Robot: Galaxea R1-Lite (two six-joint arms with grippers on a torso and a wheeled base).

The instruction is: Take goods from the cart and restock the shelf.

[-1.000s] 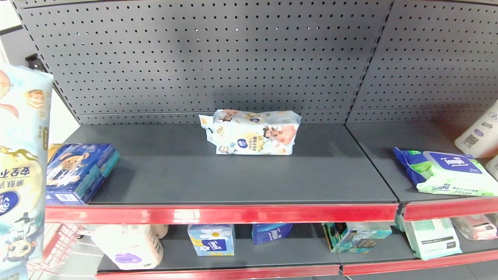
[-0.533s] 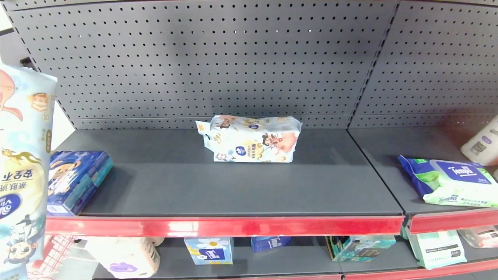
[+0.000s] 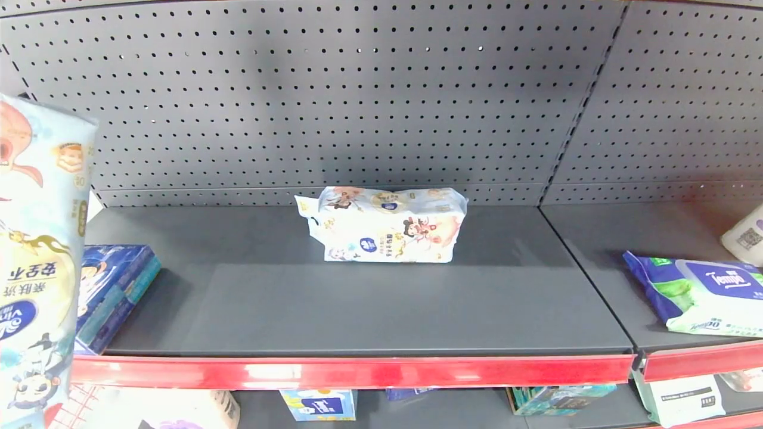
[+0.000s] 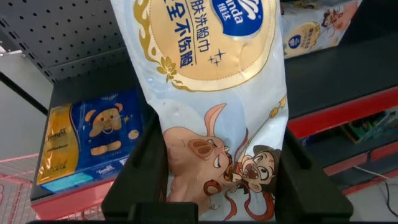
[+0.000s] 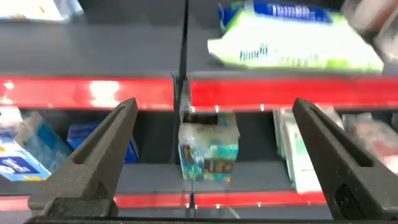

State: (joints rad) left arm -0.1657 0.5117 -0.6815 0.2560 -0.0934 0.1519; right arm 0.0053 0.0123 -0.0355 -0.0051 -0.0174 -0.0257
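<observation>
The tissue pack (image 4: 211, 93), likely soft and light, is clamped mid-body by the left gripper (image 4: 221, 155). The right gripper (image 5: 214, 106) is spread apart.

Dark, angular jaws (grainy matte finish)

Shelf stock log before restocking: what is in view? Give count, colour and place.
shelves: several, grey, red front edges
held tissue pack: one, pale blue and cream, far left
shelved tissue pack: one, white with cartoons, upper shelf, back middle
blue pack: one, blue, upper shelf, left end
wipes pack: one, blue-green and white, right bay
lower-shelf goods: several, mixed colours, under the red edge
left gripper: one, dark, fingers shut on held tissue pack
right gripper: one, dark, fingers open, facing the lower shelf
</observation>
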